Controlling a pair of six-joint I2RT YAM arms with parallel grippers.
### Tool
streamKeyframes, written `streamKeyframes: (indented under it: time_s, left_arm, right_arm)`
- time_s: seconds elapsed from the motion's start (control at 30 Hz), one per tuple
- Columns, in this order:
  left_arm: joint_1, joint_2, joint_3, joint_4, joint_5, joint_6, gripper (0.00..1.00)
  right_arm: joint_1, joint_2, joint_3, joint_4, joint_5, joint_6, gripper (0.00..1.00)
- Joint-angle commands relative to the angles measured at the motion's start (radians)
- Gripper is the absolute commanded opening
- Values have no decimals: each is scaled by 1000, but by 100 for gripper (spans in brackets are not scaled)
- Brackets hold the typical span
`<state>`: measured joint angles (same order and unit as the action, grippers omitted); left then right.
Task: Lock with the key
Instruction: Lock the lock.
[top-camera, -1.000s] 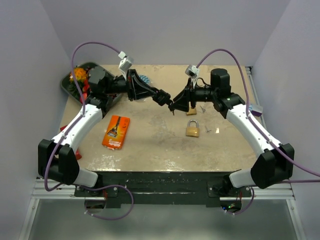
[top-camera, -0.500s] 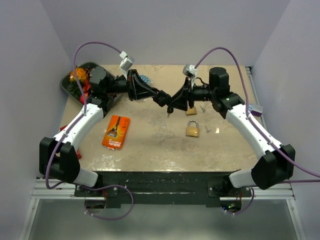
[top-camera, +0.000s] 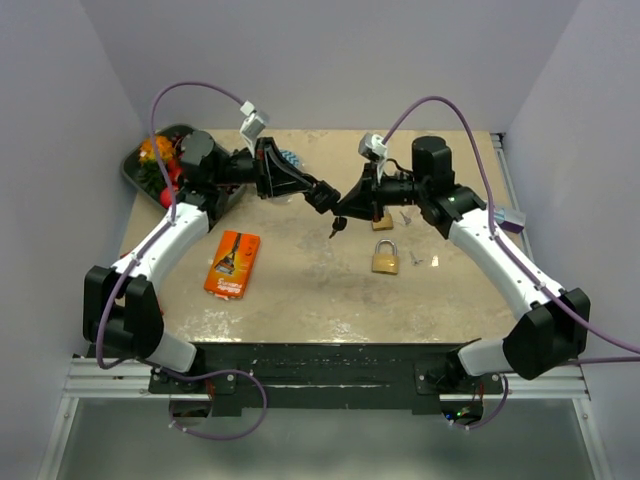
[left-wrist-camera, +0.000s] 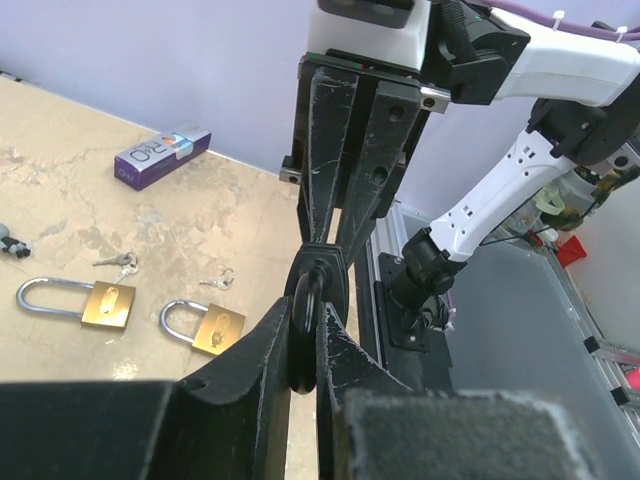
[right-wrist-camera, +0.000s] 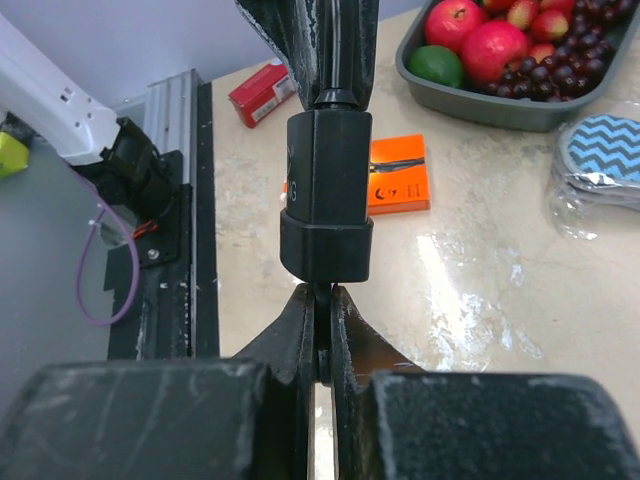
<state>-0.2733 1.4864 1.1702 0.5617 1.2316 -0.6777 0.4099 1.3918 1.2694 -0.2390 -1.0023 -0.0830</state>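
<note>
The black padlock hangs in mid-air over the middle of the table, caught between both arms; the left gripper (top-camera: 324, 197) pinches its shackle, fingers clamped on it, while the right gripper (top-camera: 347, 208) nips the head of the key in its lower end, fingers (right-wrist-camera: 360, 350) all but touching (one holds the lock while the other works the key, by the look of it); one brass padlock (top-camera: 385, 258) lies flat on the right arm's side, a second brass padlock (left-wrist-camera: 105, 303) near it; underneath, a glossy beige tabletop (top-camera: 300, 290), an orange packet (top-camera: 232, 264), a dark tray of fruit (right-wrist-camera: 500, 112); plain lilac walls (top-camera: 330, 60) all round.
</note>
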Motion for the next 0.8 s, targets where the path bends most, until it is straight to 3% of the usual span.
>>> streamKeyframes:
  time_s: [0.0, 0.2, 0.43, 0.77]
  left_arm:
    - [83, 31, 130, 113, -55, -33, 0]
    - [172, 92, 216, 148, -35, -68, 0]
    - [184, 104, 210, 254, -41, -163, 0]
    - [215, 110, 194, 265, -46, -163, 0]
  right_arm:
    - [-11, -56, -33, -79, 40, -49, 0]
    - [-66, -83, -133, -65, 65, -29, 0]
    - [-66, -86, -192, -10, 64, 15, 0]
    - [-75, -111, -288, 35, 47, 69, 0]
